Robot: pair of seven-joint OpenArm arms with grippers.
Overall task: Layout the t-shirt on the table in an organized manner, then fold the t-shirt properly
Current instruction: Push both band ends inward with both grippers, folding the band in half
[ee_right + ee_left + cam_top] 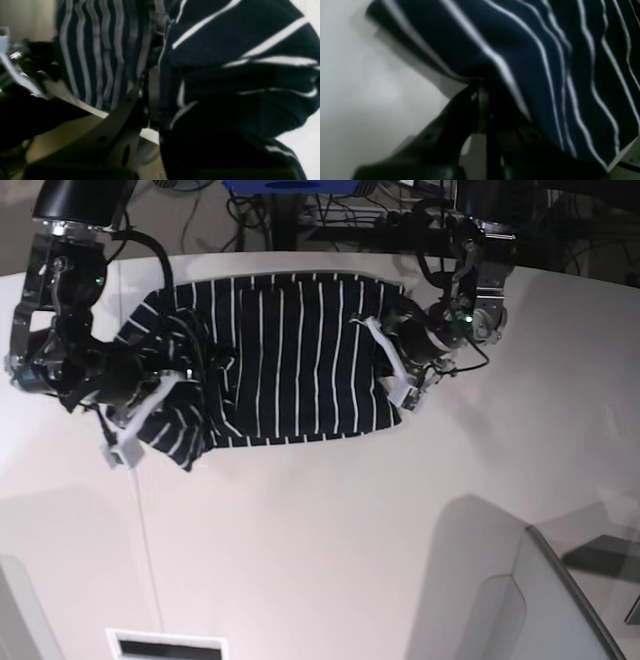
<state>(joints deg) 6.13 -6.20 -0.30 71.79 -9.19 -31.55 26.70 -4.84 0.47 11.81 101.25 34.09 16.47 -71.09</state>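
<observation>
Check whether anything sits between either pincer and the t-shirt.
Nothing visible does. The left pincer is shut on the t-shirt at one side, and the right pincer is shut on its bunched opposite side, over the table.

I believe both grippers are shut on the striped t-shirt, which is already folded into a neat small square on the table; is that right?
Not quite: the t-shirt is not folded small; the base view shows it spread wide on the table, bunched at one sleeve. Both the left gripper and right gripper are shut on it.
</observation>
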